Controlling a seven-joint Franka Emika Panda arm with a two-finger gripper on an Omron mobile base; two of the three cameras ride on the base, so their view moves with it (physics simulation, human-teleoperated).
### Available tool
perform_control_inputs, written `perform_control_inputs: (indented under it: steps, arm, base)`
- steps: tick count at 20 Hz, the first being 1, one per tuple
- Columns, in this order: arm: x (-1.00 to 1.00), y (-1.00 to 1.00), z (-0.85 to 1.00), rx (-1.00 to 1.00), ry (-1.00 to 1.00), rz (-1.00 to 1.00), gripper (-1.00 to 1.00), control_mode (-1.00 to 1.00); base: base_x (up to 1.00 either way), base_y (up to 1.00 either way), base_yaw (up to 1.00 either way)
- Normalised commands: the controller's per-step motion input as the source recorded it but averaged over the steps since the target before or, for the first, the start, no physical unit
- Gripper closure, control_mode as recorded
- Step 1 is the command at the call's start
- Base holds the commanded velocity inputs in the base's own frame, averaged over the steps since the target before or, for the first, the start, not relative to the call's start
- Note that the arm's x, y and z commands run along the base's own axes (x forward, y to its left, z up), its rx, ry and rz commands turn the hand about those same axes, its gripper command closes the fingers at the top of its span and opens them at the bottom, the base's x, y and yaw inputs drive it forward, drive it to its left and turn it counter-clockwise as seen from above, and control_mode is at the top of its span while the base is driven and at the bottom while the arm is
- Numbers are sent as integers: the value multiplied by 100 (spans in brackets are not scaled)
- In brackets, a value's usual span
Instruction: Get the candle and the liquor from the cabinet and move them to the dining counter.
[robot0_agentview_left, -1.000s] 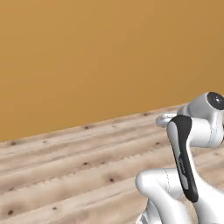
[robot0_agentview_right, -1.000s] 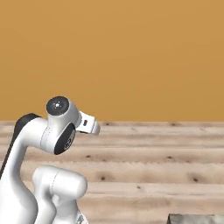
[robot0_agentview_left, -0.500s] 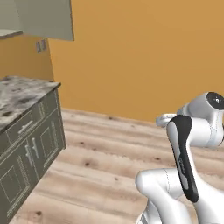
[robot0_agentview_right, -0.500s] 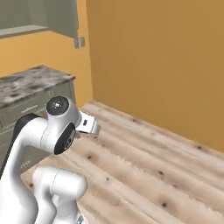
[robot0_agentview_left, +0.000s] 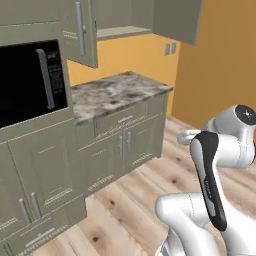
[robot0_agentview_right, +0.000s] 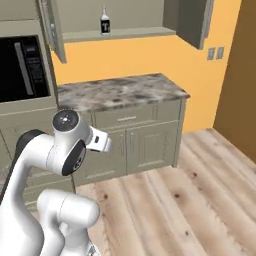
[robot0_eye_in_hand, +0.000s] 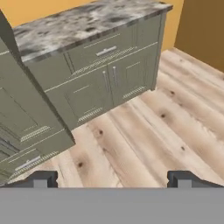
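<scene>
The upper cabinet (robot0_agentview_right: 192, 22) stands with both doors swung open, and its shelf (robot0_agentview_left: 122, 31) is seen slightly from above in the left base view. The liquor (robot0_agentview_right: 105, 21), a clear bottle with a black label, stands upright on that shelf near the left. The candle is out of view, and so is the dining counter. My arm is folded close over the base, far below the shelf. My gripper (robot0_eye_in_hand: 112, 179) is open with nothing between its fingertips (robot0_eye_in_hand: 42, 178), and it points down at the wooden floor in front of the lower cupboards.
A black microwave (robot0_agentview_right: 20, 67) is built in left of the open cabinet. A marble worktop (robot0_agentview_right: 120, 92) over grey lower cupboards (robot0_eye_in_hand: 92, 87) runs below the shelf. Bare wooden floor (robot0_eye_in_hand: 166, 127) lies to the right, bounded by an orange wall (robot0_agentview_left: 220, 60).
The whole picture has swung: the base has turned from a bare orange wall to face the microwave, worktop and open cabinet. The arm keeps its folded pose and the gripper stays open.
</scene>
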Motion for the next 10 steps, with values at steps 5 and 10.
perform_control_inputs:
  steps: [5,10]
  arm:
    - [0,0,0,0,0,0,-100,100]
    - [0,0,0,0,0,0,-100,100]
  base:
    - [42,-12,58]
    - [46,-29,37]
